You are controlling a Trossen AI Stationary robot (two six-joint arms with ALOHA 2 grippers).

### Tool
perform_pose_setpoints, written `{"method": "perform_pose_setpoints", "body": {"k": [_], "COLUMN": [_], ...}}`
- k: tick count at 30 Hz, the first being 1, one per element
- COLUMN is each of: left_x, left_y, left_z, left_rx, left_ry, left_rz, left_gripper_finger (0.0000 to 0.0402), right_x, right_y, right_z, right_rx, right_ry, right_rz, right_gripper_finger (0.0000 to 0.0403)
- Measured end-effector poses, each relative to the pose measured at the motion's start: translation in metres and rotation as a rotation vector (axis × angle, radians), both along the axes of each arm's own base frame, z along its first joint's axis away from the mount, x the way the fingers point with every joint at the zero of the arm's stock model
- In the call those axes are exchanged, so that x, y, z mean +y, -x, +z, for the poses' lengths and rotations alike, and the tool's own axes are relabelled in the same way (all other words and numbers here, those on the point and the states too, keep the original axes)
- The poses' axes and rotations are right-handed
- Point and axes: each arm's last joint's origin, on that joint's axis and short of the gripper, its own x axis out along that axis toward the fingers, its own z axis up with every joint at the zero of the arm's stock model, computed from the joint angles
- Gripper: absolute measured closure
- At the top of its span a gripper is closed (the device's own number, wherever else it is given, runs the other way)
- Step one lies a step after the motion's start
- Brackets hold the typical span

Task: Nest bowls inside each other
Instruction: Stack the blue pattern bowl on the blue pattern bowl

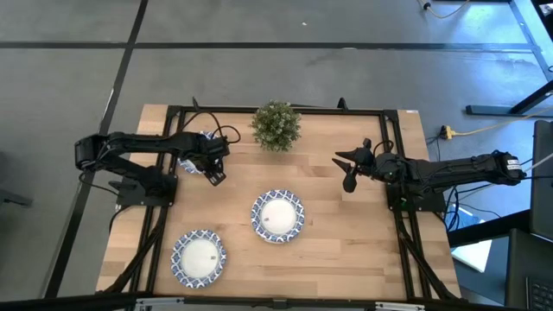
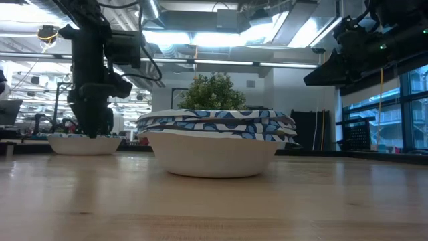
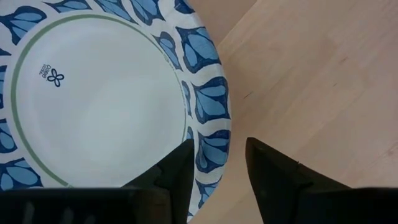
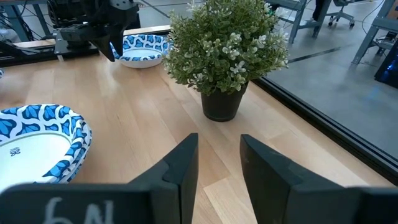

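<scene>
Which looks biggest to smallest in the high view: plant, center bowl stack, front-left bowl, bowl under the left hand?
1-2. Center bowl stack and front-left bowl: alike, no ranking.
3. Plant: slightly smaller across.
4. Bowl under the left hand: least showing, because the left hand and arm cover most of it.

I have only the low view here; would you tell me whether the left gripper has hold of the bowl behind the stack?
Observer: Not yet. The left gripper is open, with one finger inside the rim of the far bowl and one outside.
Operator: Thank you. Are there bowls I cannot see?
Observer: Yes. The high view shows a third bowl on the left arm's side, on the opposite side of the central stack from the plant.
Operator: And the right gripper?
Observer: The right gripper is open and empty, over bare wood beside the plant.
</scene>
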Motion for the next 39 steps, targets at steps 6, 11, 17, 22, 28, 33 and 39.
{"method": "perform_pose_setpoints", "body": {"k": [6, 11, 17, 22, 28, 33, 39], "left_x": [0.0005, 0.0004, 0.0004, 0.0005, 0.0005, -0.0009, -0.0014], "left_y": [0.0002, 0.0002, 0.0002, 0.0002, 0.0003, -0.0002, -0.0005], "left_z": [0.0000, 0.0000, 0.0000, 0.0000, 0.0000, -0.0001, 0.0001], "left_rx": [0.005, 0.005, 0.005, 0.005, 0.006, -0.010, -0.018], "left_ry": [-0.014, -0.013, -0.013, -0.014, -0.014, 0.032, 0.050], "left_rz": [0.005, 0.006, 0.005, 0.005, 0.005, -0.009, -0.013], "left_gripper_finger": [0.0263, 0.0284, 0.0326, 0.0355, 0.0375, 0.0380, 0.0382], "right_x": [0.0000, 0.0000, 0.0000, 0.0000, 0.0000, 0.0000, 0.0000], "right_y": [0.0000, 0.0000, 0.0000, 0.0000, 0.0000, 0.0000, 0.0000], "right_z": [0.0000, 0.0000, 0.0000, 0.0000, 0.0000, 0.0000, 0.0000], "right_rx": [0.000, 0.000, 0.000, 0.000, 0.000, 0.001, 0.001], "right_ry": [0.000, 0.000, 0.000, 0.000, 0.000, 0.001, 0.002], "right_rz": [0.000, 0.000, 0.000, 0.000, 0.000, 0.000, 0.001], "right_gripper_finger": [0.0283, 0.0283, 0.0283, 0.0283, 0.0283, 0.0283, 0.0283]}}
